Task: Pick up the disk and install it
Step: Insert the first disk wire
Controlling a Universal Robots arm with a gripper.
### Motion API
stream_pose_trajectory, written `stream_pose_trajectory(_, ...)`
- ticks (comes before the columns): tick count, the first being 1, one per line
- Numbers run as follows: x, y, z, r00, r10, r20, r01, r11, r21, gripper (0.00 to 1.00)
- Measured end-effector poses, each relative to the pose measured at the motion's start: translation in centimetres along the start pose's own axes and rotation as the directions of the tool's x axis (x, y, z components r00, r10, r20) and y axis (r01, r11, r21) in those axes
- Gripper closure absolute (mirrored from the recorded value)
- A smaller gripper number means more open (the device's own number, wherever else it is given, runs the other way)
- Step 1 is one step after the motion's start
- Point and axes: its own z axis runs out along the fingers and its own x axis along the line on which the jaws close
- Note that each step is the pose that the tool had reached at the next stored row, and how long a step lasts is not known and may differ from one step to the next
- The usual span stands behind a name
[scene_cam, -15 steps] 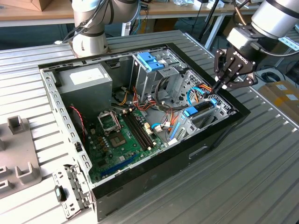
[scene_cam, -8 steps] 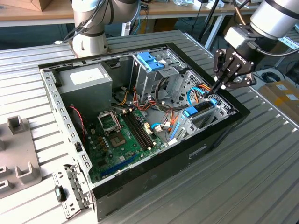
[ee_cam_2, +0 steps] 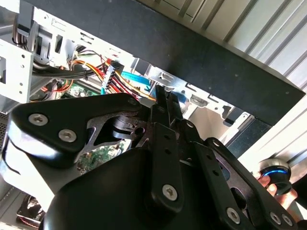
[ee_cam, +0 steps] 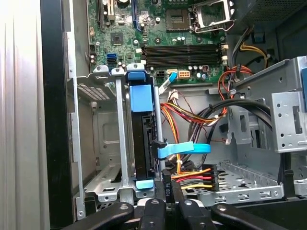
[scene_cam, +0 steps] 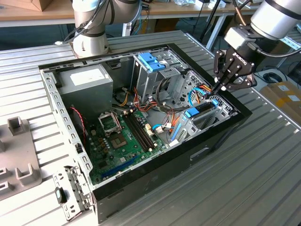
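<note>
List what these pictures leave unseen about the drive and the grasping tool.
- Black drive in its light-blue plastic carrier: stands edge-on in the metal bay in the first wrist view, so its label face is hidden.
- Black gripper: its tips are lost among cables in the exterior view; its own body blocks the second wrist view.

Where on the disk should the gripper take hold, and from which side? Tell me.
Probably the light-blue carrier frame along the upturned edge of the disk, coming down through the open side of the case. The disk stands on edge in the drive cage, with metal rails close against both faces, so that narrow edge alone looks free.
</note>
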Motion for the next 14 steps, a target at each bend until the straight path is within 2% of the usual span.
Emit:
stream_pose_trajectory(3, 0.0, 0.06, 0.02, 1.0, 0.0, 0.0001, 0.0, 1.0, 0.0, 0.83)
stream_pose_trajectory(5, 0.04, 0.12, 0.3, 1.0, 0.0, 0.0002, 0.0, 1.0, 0.0, 0.83)
stream_pose_trajectory(14, 0.2, 0.2, 0.35, 1.0, 0.0, -0.0001, 0.0, 1.0, 0.0, 0.83)
